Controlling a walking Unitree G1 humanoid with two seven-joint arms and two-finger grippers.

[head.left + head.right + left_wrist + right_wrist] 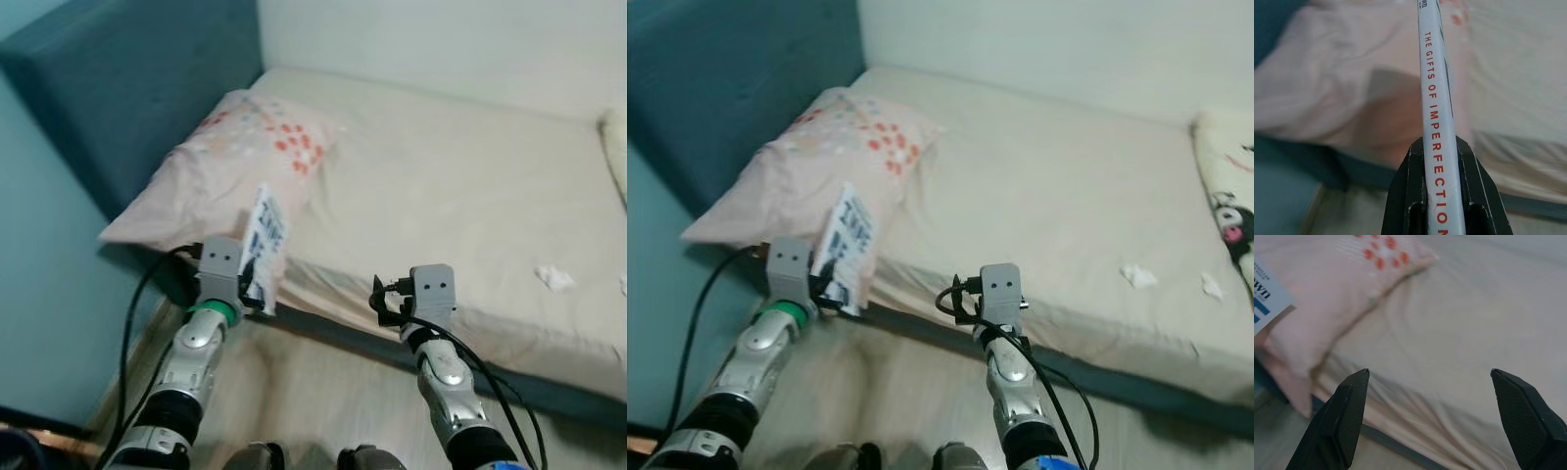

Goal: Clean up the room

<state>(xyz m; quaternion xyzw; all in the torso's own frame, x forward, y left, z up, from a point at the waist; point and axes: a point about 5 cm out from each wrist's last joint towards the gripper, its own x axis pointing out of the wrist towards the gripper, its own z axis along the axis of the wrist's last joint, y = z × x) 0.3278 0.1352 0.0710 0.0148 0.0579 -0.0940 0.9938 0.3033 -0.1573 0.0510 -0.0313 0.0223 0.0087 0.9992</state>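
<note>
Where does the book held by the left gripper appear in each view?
Left eye: book upright above the left gripper, before the pillow.
Right eye: book left of centre.
Left wrist: spine between the fingers.
Right wrist: cover corner at the edge.
Shared landmark: pillow.

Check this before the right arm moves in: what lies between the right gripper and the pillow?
In the right wrist view, bare wrinkled bedsheet runs from the open right gripper to the pillow.
</note>
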